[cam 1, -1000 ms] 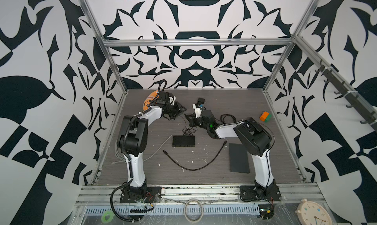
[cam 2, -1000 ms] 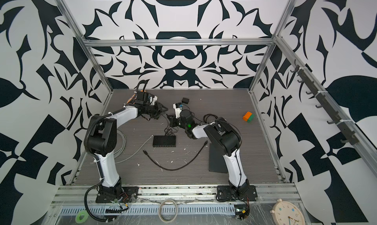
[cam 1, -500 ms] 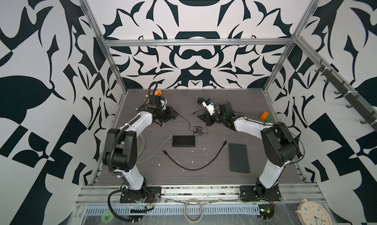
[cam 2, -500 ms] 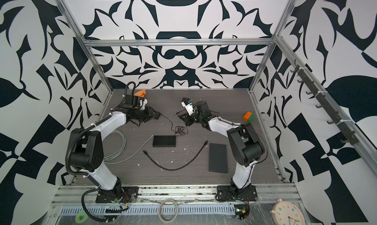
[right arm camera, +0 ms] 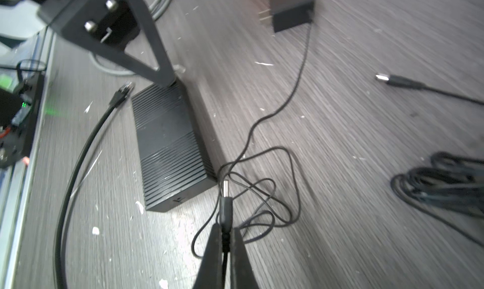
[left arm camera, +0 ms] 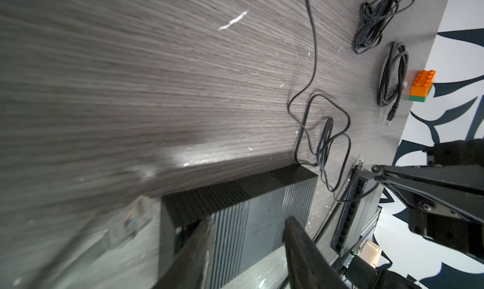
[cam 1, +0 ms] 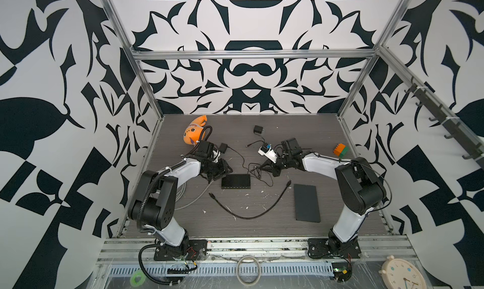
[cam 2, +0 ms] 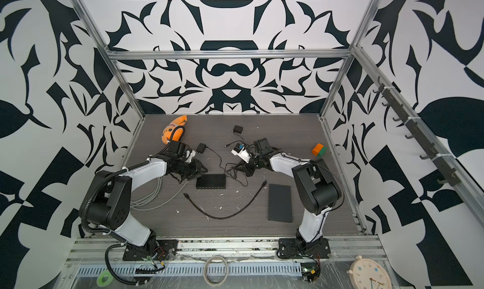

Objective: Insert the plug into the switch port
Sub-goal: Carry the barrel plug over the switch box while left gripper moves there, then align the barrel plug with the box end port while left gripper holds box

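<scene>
The switch (cam 1: 235,181) is a black ribbed box lying flat mid-table, also seen in the right wrist view (right arm camera: 167,141). A small port (right arm camera: 178,199) shows in its near end face. My right gripper (right arm camera: 225,227) is shut on the collar of the black barrel plug (right arm camera: 225,196). The plug's metal tip points past the switch's near corner, a short way from the port. In a top view this gripper (cam 1: 262,166) hangs just right of the switch. My left gripper (left arm camera: 248,221) stands open over the switch's left end (cam 1: 219,173), one fingertip (right arm camera: 167,78) at its far corner.
A flat black box (cam 1: 306,202) with a row of ports lies to the right. A black cable (cam 1: 248,206) curves in front and grey cable (cam 1: 183,193) lies at the left. The plug's thin lead tangles (cam 1: 258,171) beside the switch. An orange toy (cam 1: 193,133), adapters (cam 1: 223,146) and a block (cam 1: 340,150) sit behind.
Both grippers have come forward to the switch: the left one to its left end, the right one, still holding the plug, to its right end. The left jaws widened slightly.
</scene>
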`<state>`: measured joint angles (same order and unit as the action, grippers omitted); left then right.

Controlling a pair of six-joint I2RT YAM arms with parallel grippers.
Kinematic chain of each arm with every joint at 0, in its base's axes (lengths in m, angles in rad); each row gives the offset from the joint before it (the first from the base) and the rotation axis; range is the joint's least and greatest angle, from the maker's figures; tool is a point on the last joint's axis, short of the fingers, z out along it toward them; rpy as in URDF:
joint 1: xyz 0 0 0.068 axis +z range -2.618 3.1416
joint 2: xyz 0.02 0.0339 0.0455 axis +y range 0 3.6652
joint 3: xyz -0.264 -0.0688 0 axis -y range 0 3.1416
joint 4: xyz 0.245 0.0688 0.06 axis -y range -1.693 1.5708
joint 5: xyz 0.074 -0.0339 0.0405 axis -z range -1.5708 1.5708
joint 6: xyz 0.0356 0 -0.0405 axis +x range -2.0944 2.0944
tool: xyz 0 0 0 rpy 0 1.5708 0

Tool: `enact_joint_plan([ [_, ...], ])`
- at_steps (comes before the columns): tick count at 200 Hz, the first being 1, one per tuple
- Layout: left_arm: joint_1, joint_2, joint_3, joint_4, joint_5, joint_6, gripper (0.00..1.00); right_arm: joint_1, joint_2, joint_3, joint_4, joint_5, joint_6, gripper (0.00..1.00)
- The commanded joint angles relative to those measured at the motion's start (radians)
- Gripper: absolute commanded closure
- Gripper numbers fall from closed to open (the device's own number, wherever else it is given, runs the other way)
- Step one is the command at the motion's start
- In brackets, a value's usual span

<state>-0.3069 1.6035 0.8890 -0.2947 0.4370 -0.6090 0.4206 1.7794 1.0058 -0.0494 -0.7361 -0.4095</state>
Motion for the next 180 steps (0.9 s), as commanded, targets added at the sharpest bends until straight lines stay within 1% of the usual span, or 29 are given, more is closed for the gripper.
enact_joint_plan([
  [1, 0.003, -0.054, -0.002, -0.041, -0.043, 0.022, 0.52, 0.003, -0.019, 0.004, 0.010, -0.051, -0.089, 1.00],
  [18, 0.004, -0.064, -0.002, -0.056, -0.044, 0.034, 0.52, 0.004, -0.015, 0.020, -0.004, -0.059, -0.127, 1.00],
  [27, 0.004, -0.061, 0.002, -0.065, -0.045, 0.042, 0.52, 0.008, -0.016, 0.054, -0.057, -0.054, -0.152, 1.00],
  [36, 0.004, -0.061, 0.003, -0.070, -0.046, 0.044, 0.52, 0.012, -0.019, 0.108, -0.150, -0.027, -0.198, 1.00],
  [47, 0.004, -0.060, 0.001, -0.069, -0.045, 0.045, 0.52, 0.023, -0.026, 0.171, -0.254, 0.046, -0.230, 1.00],
  [53, 0.004, -0.059, 0.001, -0.066, -0.045, 0.045, 0.51, 0.026, -0.028, 0.192, -0.294, 0.065, -0.228, 1.00],
  [59, 0.004, -0.056, 0.002, -0.065, -0.046, 0.049, 0.52, 0.027, -0.038, 0.196, -0.310, 0.073, -0.199, 1.00],
  [76, 0.004, -0.043, 0.010, -0.065, -0.050, 0.063, 0.51, 0.055, -0.078, 0.122, -0.222, 0.078, -0.045, 1.00],
  [84, 0.004, -0.032, 0.016, -0.064, -0.051, 0.070, 0.51, 0.085, -0.099, 0.066, -0.139, 0.104, 0.019, 1.00],
  [103, 0.005, 0.000, 0.041, -0.075, -0.035, 0.084, 0.51, 0.152, -0.112, -0.026, -0.016, 0.164, 0.123, 1.00],
  [120, 0.004, 0.013, 0.053, -0.093, -0.025, 0.098, 0.51, 0.170, -0.106, -0.082, 0.057, 0.228, 0.202, 1.00],
  [147, 0.005, -0.012, 0.032, -0.105, -0.033, 0.104, 0.51, 0.170, -0.122, -0.127, 0.066, 0.295, 0.223, 1.00],
  [180, 0.004, -0.024, 0.024, -0.117, -0.057, 0.107, 0.51, 0.170, -0.107, -0.131, 0.044, 0.309, 0.214, 1.00],
])
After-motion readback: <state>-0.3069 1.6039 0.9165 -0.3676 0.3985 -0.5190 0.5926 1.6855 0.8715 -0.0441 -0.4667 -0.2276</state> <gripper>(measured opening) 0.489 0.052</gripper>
